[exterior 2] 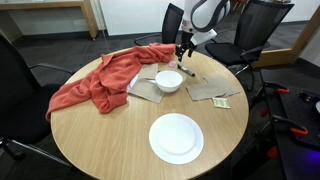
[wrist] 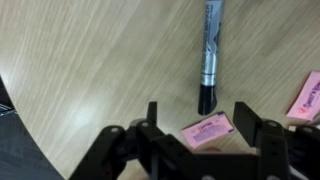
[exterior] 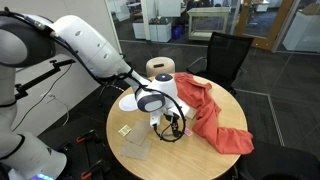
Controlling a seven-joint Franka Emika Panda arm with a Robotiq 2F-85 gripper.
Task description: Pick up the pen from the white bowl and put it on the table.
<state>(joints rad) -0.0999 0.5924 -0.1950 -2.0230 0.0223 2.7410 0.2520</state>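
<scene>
The pen (wrist: 209, 55), dark with a silver band, lies flat on the light wood table (wrist: 80, 60) in the wrist view. My gripper (wrist: 198, 112) is open just above the table. The pen's dark end lies between the two fingers, and neither finger touches it. In an exterior view the gripper (exterior 2: 183, 47) hangs at the far side of the table (exterior 2: 100, 140), beyond the white bowl (exterior 2: 169, 81). The bowl looks empty. In an exterior view the gripper (exterior: 172, 125) points down over the table (exterior: 180, 160).
A pink packet (wrist: 207, 130) lies between the fingers and another (wrist: 308, 95) to the right. A red cloth (exterior 2: 100, 80) is draped beside the bowl. A white plate (exterior 2: 176, 137) sits nearer the front. Brown napkins (exterior 2: 212, 92) lie by the bowl. Black chairs ring the table.
</scene>
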